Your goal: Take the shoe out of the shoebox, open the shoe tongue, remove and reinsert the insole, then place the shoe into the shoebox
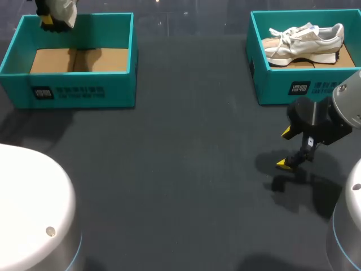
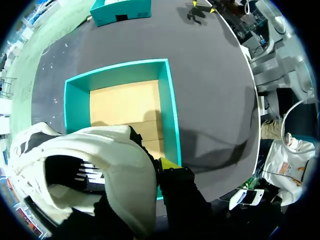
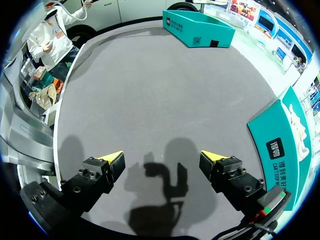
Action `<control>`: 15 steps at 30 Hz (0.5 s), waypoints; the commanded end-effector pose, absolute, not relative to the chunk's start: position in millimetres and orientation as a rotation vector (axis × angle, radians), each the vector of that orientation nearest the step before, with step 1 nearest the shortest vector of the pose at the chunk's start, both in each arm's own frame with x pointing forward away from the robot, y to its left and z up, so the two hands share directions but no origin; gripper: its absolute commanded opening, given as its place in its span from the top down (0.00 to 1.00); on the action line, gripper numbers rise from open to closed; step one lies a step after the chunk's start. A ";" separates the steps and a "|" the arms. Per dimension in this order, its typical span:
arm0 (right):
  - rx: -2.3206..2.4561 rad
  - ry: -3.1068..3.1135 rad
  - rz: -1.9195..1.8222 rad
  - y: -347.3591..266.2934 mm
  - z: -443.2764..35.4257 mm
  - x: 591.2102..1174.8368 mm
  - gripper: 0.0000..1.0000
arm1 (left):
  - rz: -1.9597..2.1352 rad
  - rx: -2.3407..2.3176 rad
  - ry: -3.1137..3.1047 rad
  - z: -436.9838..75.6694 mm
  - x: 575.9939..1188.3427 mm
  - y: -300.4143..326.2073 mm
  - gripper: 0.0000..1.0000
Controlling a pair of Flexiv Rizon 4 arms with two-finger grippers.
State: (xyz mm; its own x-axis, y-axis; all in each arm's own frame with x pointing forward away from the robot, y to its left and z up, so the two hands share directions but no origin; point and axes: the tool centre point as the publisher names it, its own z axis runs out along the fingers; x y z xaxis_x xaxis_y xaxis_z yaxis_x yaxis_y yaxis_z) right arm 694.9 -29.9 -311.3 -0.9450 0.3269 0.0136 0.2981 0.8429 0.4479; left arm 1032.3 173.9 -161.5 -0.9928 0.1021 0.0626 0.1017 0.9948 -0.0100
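Dark grey table (image 1: 180, 186), second teal box (image 1: 271, 84) at its far right, pale sneaker (image 1: 304, 42) lying inside

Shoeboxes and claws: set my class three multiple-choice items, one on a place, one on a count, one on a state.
1. The unheld shoe lies: A in the right shoebox; B on the table; C across a rim.
2. Shoes in view: A one; B two; C three.
3. The right claw is: A open, empty; B shut on a shoe; C shut on a lace.
Answers: 1 A, the box walls surround it. 2 B, the unheld shoe plus the held shoe in the left claw. 3 A, its fingers stand apart with only table between.
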 end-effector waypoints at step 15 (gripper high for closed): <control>0.501 2.954 0.702 -30.2 -311.1 694.0 0.00 | 0.044 -0.168 -3.073 -173.1 1044.3 221.5 1.00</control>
State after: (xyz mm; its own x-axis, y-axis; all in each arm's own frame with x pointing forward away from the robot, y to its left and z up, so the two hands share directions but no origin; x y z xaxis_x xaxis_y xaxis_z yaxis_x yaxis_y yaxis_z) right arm 694.9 -30.0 -311.3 -0.9449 0.3271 0.0137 0.2982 0.8429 0.4479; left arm 1044.5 200.5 -168.9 -0.9919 0.1029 0.0747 0.1032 0.9947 0.0012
